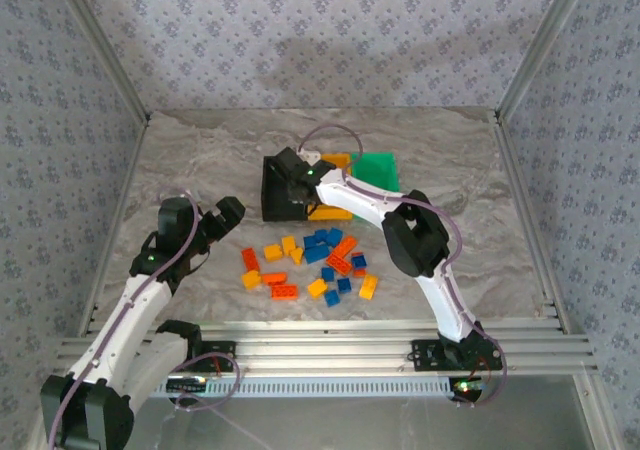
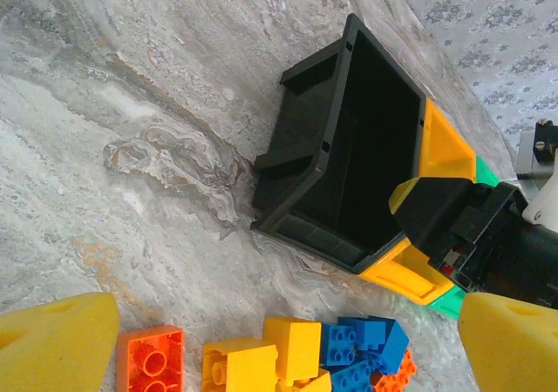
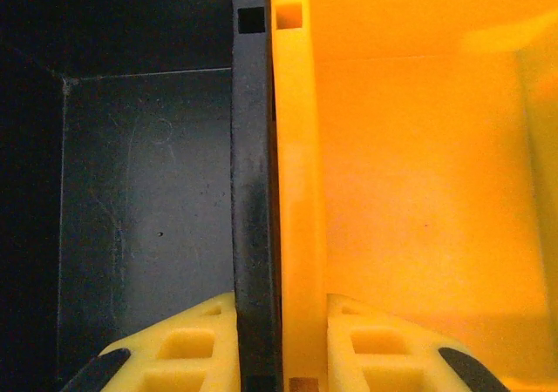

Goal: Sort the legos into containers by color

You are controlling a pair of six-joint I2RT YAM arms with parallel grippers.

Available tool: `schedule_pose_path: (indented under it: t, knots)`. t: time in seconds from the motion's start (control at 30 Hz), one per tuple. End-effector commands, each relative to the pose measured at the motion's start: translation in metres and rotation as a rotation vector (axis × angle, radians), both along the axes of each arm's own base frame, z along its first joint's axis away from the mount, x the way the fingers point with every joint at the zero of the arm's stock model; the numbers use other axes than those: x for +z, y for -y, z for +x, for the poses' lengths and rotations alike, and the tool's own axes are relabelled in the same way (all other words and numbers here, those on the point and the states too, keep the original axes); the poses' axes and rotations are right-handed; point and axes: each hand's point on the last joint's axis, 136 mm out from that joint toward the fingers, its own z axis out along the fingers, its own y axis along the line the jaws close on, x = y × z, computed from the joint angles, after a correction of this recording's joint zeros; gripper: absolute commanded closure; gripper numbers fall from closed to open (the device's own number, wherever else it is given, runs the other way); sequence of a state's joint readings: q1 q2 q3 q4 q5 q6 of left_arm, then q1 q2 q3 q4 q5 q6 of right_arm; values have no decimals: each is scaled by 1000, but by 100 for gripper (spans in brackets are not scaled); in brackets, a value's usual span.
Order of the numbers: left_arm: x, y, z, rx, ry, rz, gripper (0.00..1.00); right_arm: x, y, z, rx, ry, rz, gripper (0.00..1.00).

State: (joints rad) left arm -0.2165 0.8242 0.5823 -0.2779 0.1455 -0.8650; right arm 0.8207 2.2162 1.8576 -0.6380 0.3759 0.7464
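Legos lay unsorted on the surface, centre frame; black bin and yellow bin were empty; right jaws clamped their shared wall, left jaws wide.

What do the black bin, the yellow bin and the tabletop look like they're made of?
The black bin looks like moulded plastic: semi-gloss, ribbed outer walls, fine scuffs on its floor. The yellow bin seems the same plastic, smooth with a soft sheen. The tabletop shows grey marble-like veining; real stone or printed laminate, I cannot tell.
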Motion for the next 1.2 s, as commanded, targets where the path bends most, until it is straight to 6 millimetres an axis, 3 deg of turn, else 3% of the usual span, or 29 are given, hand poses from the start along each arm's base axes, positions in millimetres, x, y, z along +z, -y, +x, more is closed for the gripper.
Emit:
schedule_pose_path:
  t: [0.0,0.17,0.33,0.47,0.57,0.73,0.83,1.0,1.17]
  knots:
    - [1,0,-4,-11,9,12,0,-2,-11,-5,2,9,27,65]
    - [8,2,-4,-28,33,12,0,43,-18,-2,45,127,76,38]
    - [14,8,-7,-62,55,5,0,81,-10,-18,77,188,130,31]
    - [22,26,-12,-139,98,25,0,93,11,-44,106,188,160,30]
    - [25,40,-20,-196,122,88,0,86,37,-69,131,154,151,25]
    - [6,48,-33,-235,27,138,0,42,94,-120,155,2,137,22]
    - [-4,51,-35,-246,-1,125,0,23,115,-146,178,-87,144,21]
    - [-12,51,-37,-256,-14,130,0,-5,131,-175,240,-182,141,21]
    - [-22,53,-38,-258,-33,123,0,-23,131,-176,283,-222,177,23]
